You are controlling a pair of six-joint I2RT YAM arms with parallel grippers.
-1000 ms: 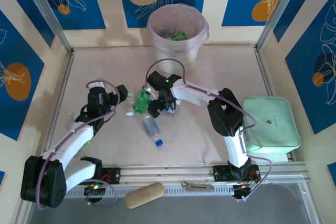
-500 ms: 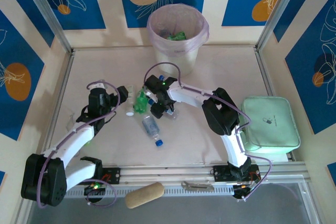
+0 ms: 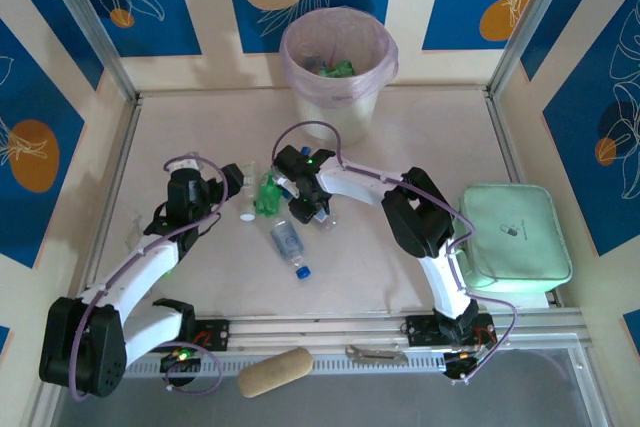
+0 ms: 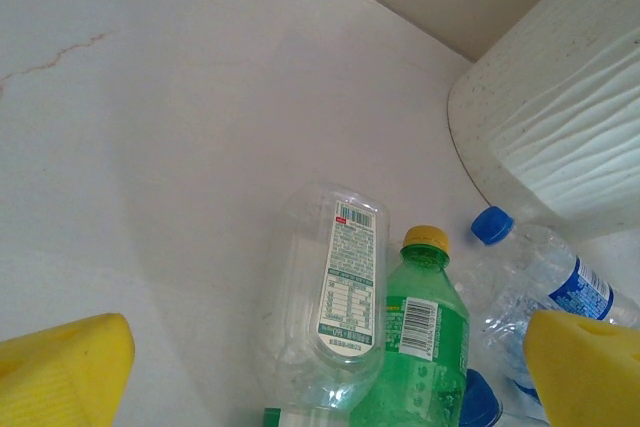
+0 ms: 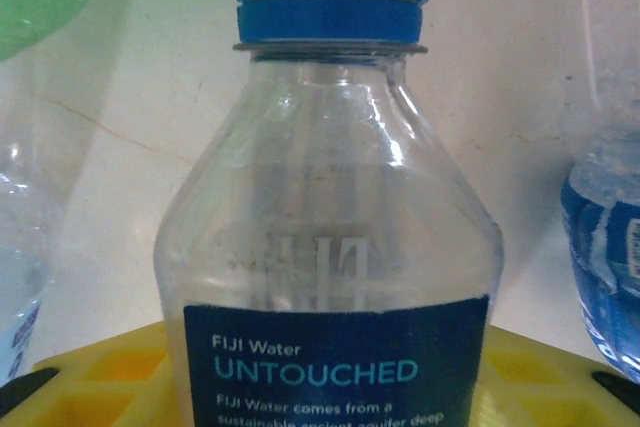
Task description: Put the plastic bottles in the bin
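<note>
Nearest, against the front rail: a tan oblong sponge-like roll (image 3: 275,371). Further in, on bare pale tabletop (image 3: 420,137) with free room on its near side: a clear blue-capped plastic bottle (image 3: 290,245) lying flat. Beyond, right gripper (image 3: 318,213) clamped on a clear dark-labelled bottle (image 5: 330,247); left gripper (image 3: 232,179) spread wide near a green yellow-capped bottle (image 4: 415,347). Farthest, by the back edge: round white pink-lined bin (image 3: 385,52), bottles inside.
</note>
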